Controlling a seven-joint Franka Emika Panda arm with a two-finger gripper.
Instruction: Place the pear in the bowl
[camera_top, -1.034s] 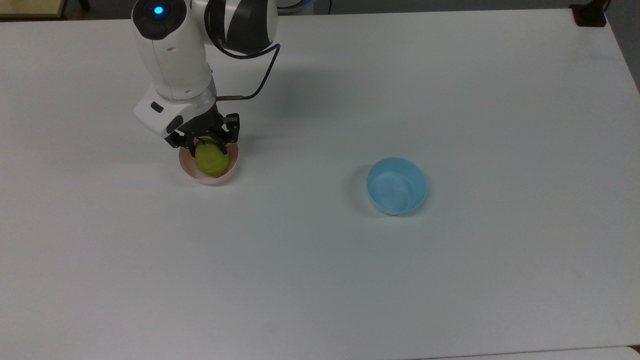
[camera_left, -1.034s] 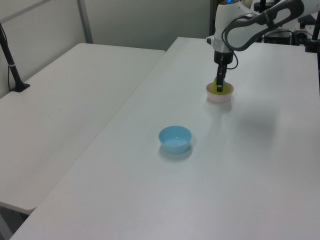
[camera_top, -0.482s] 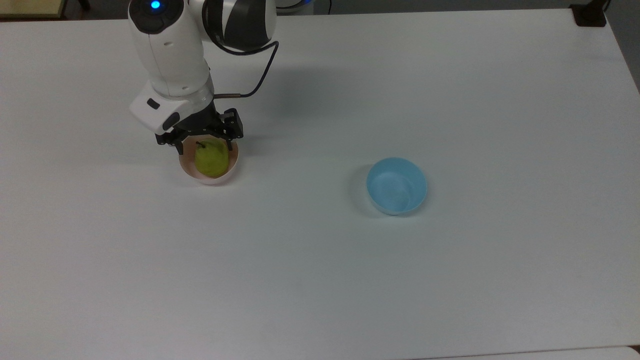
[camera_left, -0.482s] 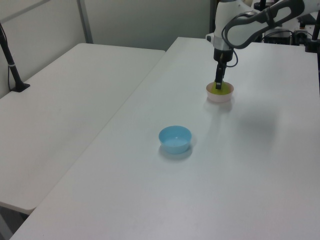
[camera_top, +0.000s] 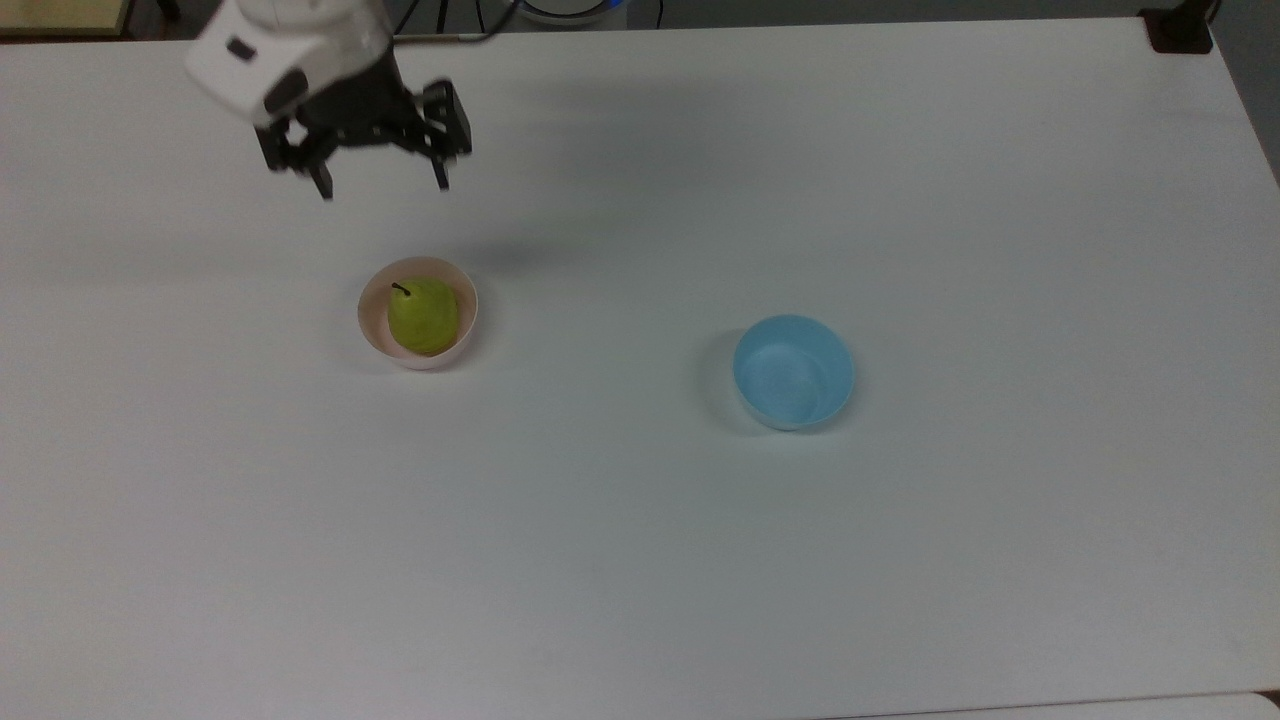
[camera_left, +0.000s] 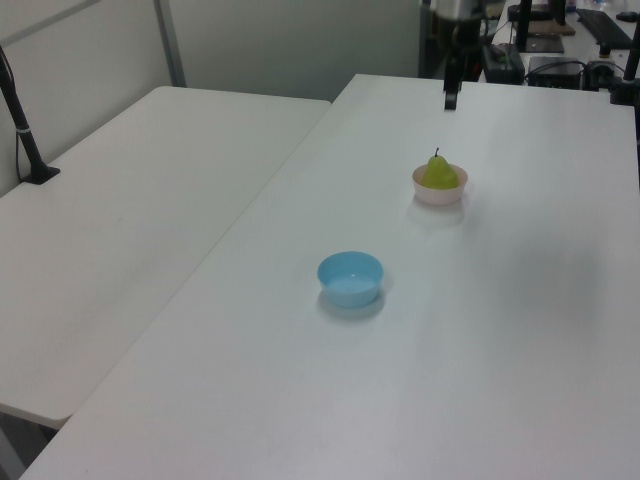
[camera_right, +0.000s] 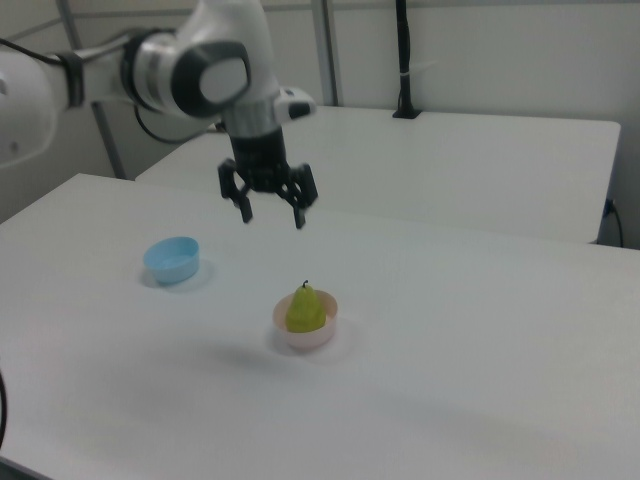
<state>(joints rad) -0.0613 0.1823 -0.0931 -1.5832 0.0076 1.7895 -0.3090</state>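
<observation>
White table (camera_top: 900, 550), pear (camera_top: 424, 315) in bowl (camera_top: 372, 335), hand (camera_top: 384, 190) apparently well above

Yellow-green pear (camera_top: 424, 315), dark stem; pale pink bowl (camera_top: 371, 318); light blue bowl (camera_top: 793, 372); white table (camera_top: 900, 180); black pincer (camera_top: 384, 190).

You are in a robotics lab or test room; plain white tables (camera_top: 900, 550) stand side by side with a second table (camera_left: 130, 230) beside yours; black clamped poles (camera_left: 20, 120) rise at the edges; cabling and equipment (camera_left: 560, 50) crowd the far end; bare pale walls (camera_right: 500, 50) close it in.
</observation>
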